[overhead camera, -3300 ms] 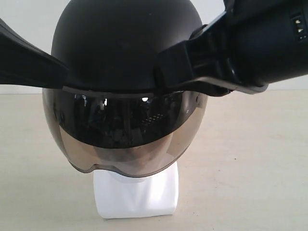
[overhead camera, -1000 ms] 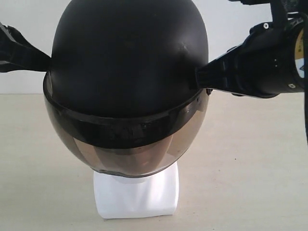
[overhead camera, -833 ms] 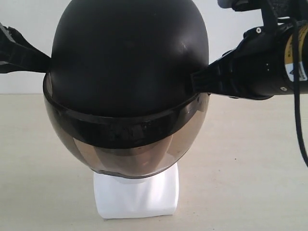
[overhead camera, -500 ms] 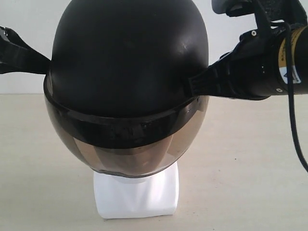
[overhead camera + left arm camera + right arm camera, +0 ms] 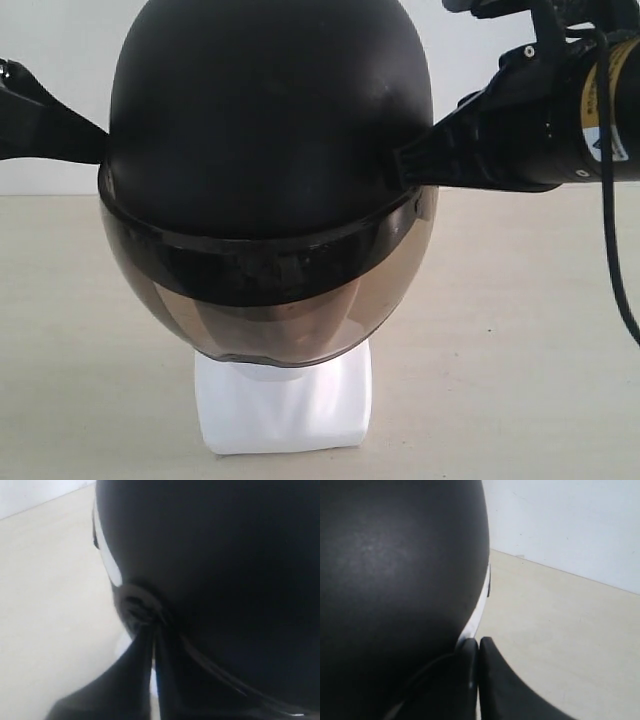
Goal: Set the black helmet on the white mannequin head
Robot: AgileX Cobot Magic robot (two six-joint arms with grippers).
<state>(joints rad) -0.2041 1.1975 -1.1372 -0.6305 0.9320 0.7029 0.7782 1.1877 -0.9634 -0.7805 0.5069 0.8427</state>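
Observation:
The black helmet [image 5: 265,110] sits over the white mannequin head, and only the head's square base [image 5: 285,405] shows under the smoky visor [image 5: 270,320]. A dim face shape shows through the visor. My left gripper [image 5: 95,145] is shut, its tips against the helmet's left side by the side screw [image 5: 142,607]. The left wrist view shows that gripper [image 5: 152,625] with a hairline gap between its fingers. My right gripper [image 5: 405,165] is shut too, touching the helmet's right side at the rim. In the right wrist view the gripper [image 5: 479,642] lies beside the shell [image 5: 395,570] with nothing between its fingers.
The beige tabletop [image 5: 520,330] spreads around the base, and a pale wall [image 5: 60,40] stands behind. A black cable [image 5: 612,220] hangs from the right arm at the right edge.
The helmet has rocked forward since the earliest frame, with more of the crown showing. In the last half second its left rim dropped slightly and the right arm shifted a little to the right.

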